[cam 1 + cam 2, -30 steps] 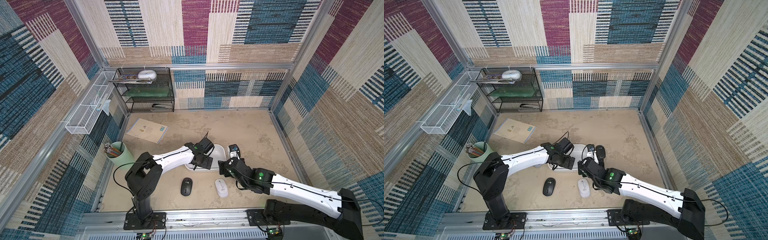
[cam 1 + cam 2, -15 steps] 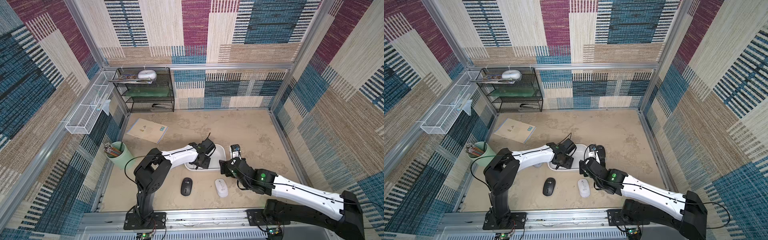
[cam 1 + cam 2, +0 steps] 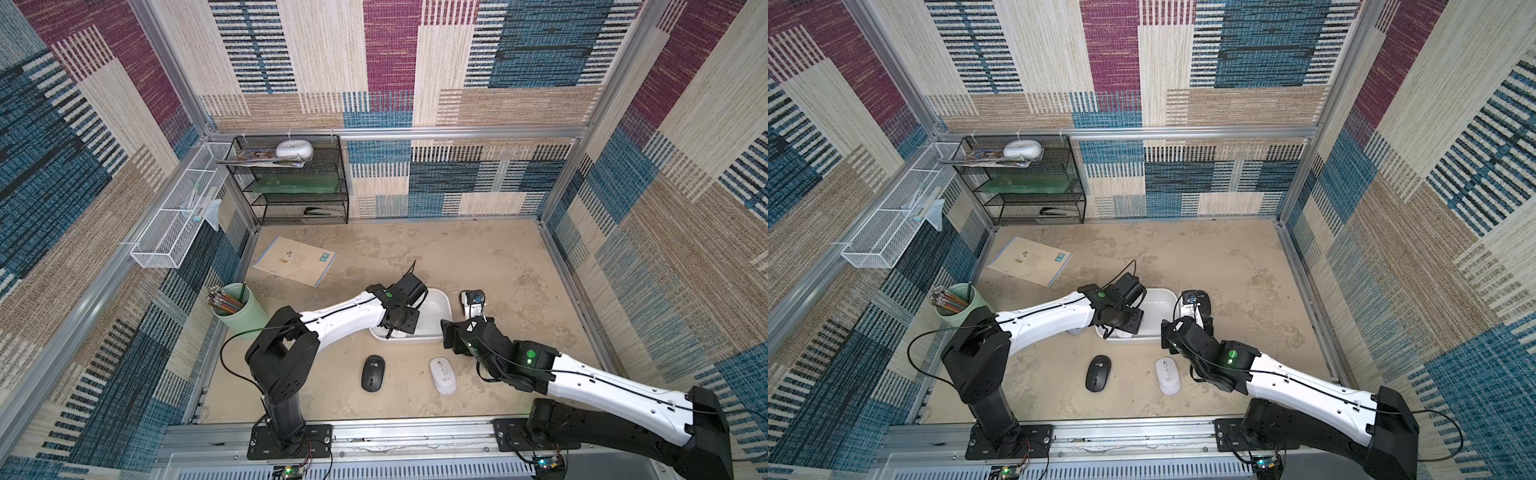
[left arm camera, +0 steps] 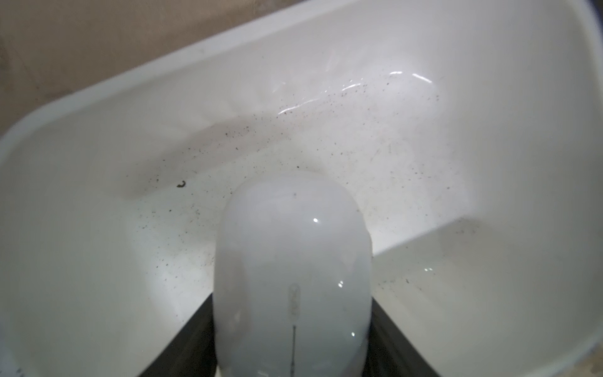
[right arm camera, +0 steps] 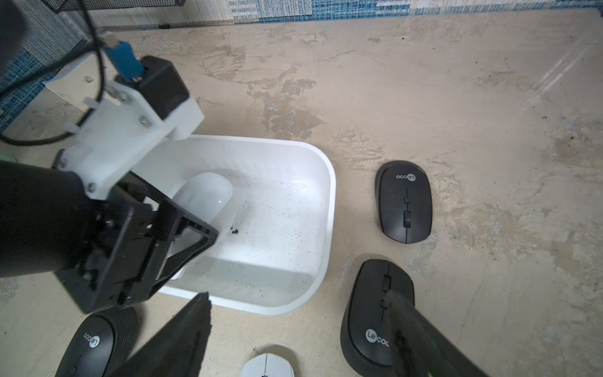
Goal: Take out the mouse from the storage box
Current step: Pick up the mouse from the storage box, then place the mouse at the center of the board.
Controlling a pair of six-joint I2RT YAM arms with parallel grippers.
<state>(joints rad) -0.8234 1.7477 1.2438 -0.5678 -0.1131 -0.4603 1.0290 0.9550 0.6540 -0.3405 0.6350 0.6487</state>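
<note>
Since a second ago, our left arm (image 3: 345, 311) has swung its elbow inward and back out and our left hand (image 4: 291, 339) has been narrowing. We are now closing it on the white mouse (image 4: 292, 248), which is lying inside the storage box (image 5: 329, 209) on the surface (image 5: 424, 98). The fingers seem to be pressing both flanks, though the contact is blurred. Our right hand (image 5: 295, 295) is hovering wide open beside the box.

Bright even light, soft shadows, blurry wrist close-up
</note>
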